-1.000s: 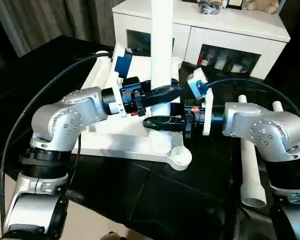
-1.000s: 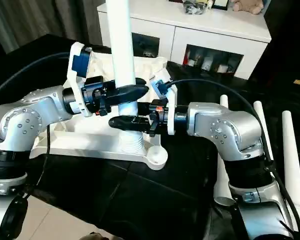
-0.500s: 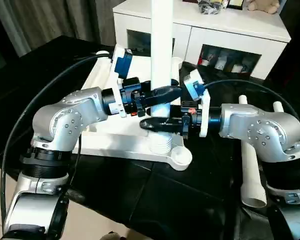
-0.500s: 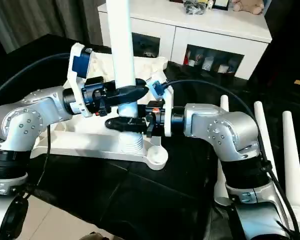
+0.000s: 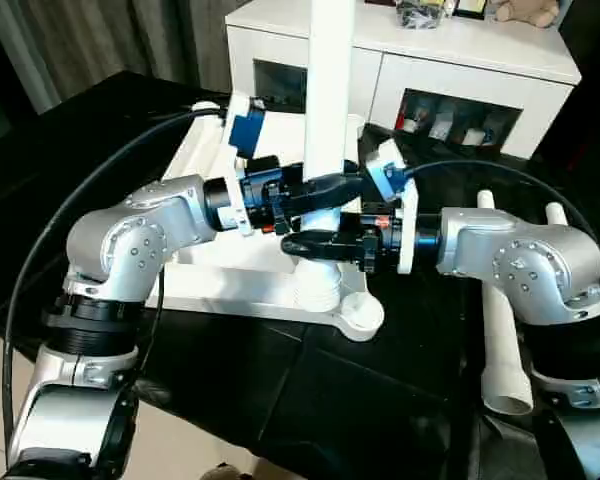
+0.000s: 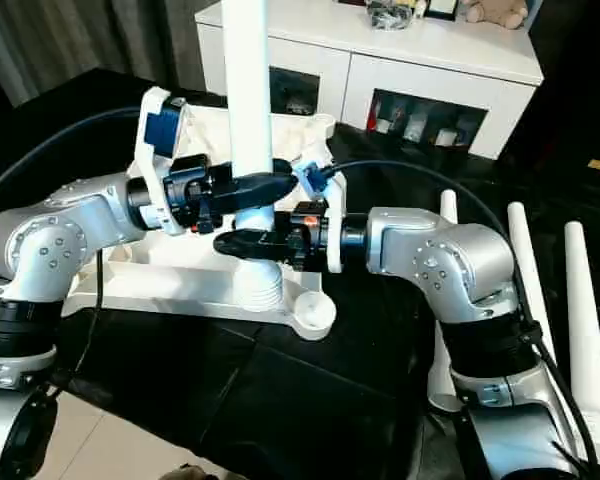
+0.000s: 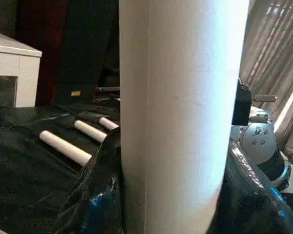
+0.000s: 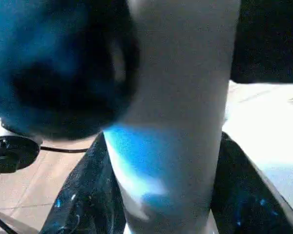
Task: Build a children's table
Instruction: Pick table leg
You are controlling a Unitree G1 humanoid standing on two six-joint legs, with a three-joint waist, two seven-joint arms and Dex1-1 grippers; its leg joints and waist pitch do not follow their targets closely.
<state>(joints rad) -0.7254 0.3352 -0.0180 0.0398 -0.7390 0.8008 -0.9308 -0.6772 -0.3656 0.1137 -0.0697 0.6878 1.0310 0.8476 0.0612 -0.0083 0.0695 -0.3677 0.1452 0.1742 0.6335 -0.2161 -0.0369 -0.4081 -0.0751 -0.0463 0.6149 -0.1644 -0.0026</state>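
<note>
1. Upright, a white leg (image 5: 329, 90) stands with its threaded end (image 5: 318, 288) at a corner of the upturned tabletop (image 5: 235, 283), which lies on the black cloth (image 5: 310, 390).
2. Left gripper (image 5: 325, 188) is clamped on the leg.
3. Right gripper (image 5: 315, 243) clasps the leg just below.
4. Spare legs (image 6: 580, 300) lie to the right.
5. Behind stands a white cabinet (image 5: 450, 70).
</note>
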